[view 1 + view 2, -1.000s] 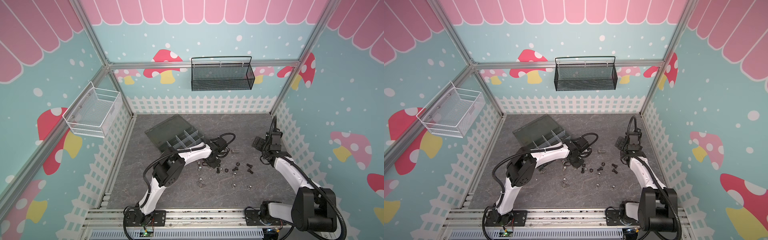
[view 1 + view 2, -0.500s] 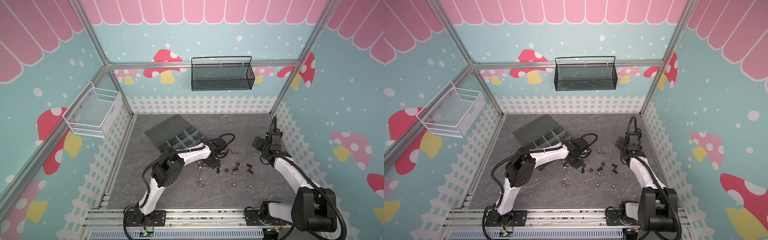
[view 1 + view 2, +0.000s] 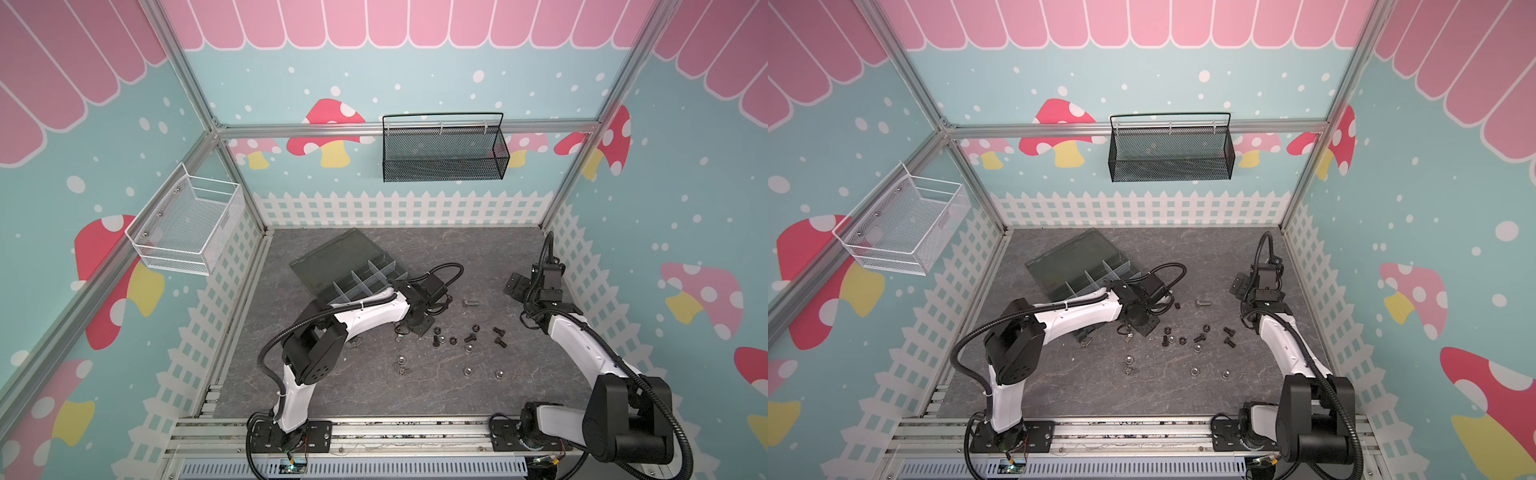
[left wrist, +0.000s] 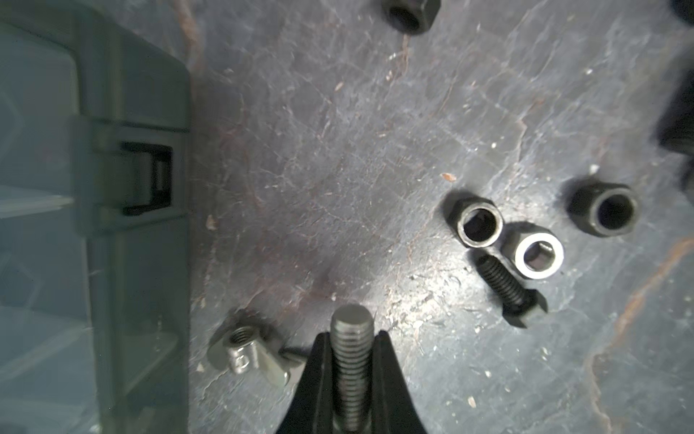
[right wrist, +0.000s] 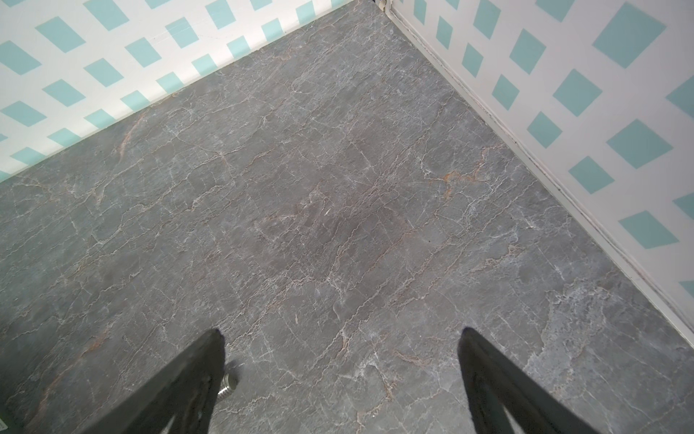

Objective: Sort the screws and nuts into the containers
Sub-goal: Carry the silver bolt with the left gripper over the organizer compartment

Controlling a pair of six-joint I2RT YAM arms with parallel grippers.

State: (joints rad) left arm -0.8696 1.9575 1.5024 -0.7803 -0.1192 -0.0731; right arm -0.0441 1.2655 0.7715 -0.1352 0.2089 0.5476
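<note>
Left gripper [image 4: 352, 333] pinches a silver screw [image 4: 352, 370] lengthwise, threaded end poking past its tips, just beside the organiser box [image 4: 131, 263], whose open compartments [image 3: 360, 283] lie back-left of it in a top view; right gripper [image 5: 341, 330] gapes empty, well apart.

- The right tool [image 5: 341, 332] stands with its jaws spread wide; the two black fingers [image 5: 187, 379] taper to narrow tips, with only bare surface between them.
- Under it lies the grey bench [image 5: 338, 188], veined with thin pale and rust-coloured lines.
- A small silver screw [image 5: 228, 384] lies on the bench just beside one finger, partly hidden by it.
- Two walls [image 5: 563, 94], white lattice over teal patches, meet in a corner at the bench's far edge.
</note>
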